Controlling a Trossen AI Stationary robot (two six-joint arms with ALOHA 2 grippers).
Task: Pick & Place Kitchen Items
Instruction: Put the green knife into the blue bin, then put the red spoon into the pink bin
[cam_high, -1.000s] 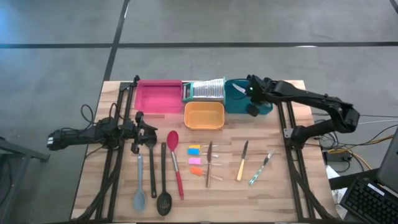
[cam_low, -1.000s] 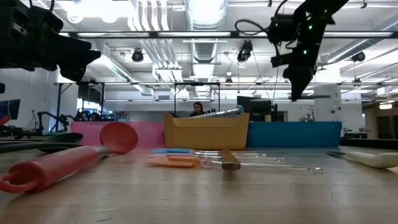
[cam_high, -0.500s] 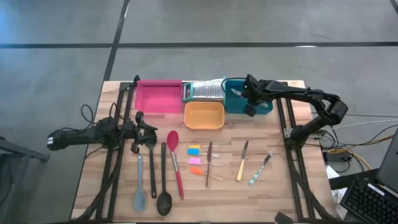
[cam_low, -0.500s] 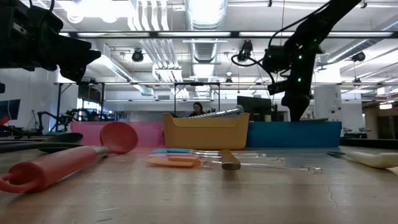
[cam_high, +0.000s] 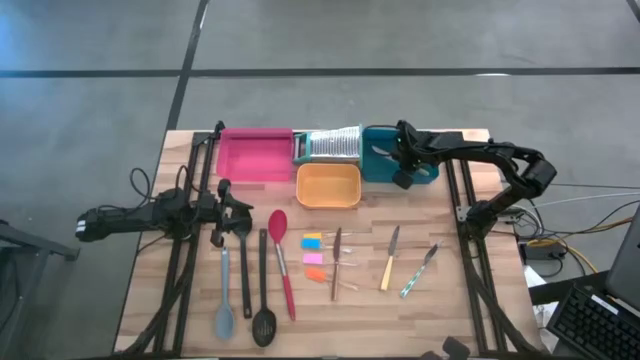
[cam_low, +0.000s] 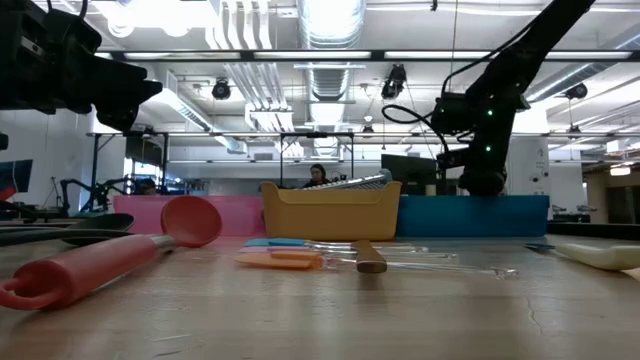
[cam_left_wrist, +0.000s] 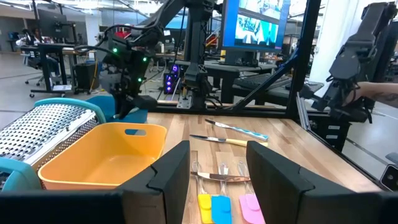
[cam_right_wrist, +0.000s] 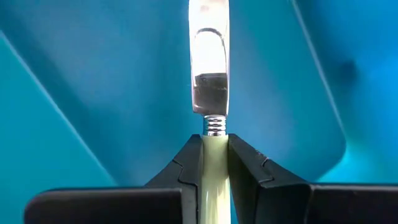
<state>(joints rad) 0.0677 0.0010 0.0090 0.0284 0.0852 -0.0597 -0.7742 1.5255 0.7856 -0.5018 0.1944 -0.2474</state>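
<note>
Table (cam_high: 440, 310): wooden top, fills lower centre of high view.
Right arm (cam_high: 500, 165): reaches in from right edge of high view, elbow bent at right, forearm laid leftward to upper centre-right; wrist dipped down into teal tray.
Left arm (cam_high: 140, 217): stretched level along left of high view, waiting over table's left edge.
Pink tray (cam_high: 252, 155): upper centre-left, at table's far edge.
Teal tray (cam_high: 375, 168): upper centre-right, just beside ribbed silver grater (cam_high: 330, 146).
Orange tray (cam_high: 328, 186): centre, just below grater.
Right gripper (cam_right_wrist: 216, 163): fingers clamped on pale handle of a knife (cam_right_wrist: 209, 56), blade pointed into teal tray; in low view seen low behind tray wall, centre-right.
Left gripper (cam_left_wrist: 217, 171): fingers stood apart, nothing between them; sits above spoon handles at centre-left of high view.
Red spoon (cam_high: 283, 262): lower centre, bowl toward trays.
Black slotted spoon (cam_high: 264, 300): just left of red one; a 2nd thin black utensil beside it.
Grey-blue spoon (cam_high: 223, 305): lower left of the row.
Yellow-handled knife (cam_high: 388, 262): lower centre-right, tilted.
Green-handled knife (cam_high: 420, 272): near it, to the right.
Wood-handled knife (cam_high: 336, 265): centre, upright in frame.
Small pieces (cam_high: 313, 250): yellow, blue, pink, orange, between red spoon & wood knife.
</note>
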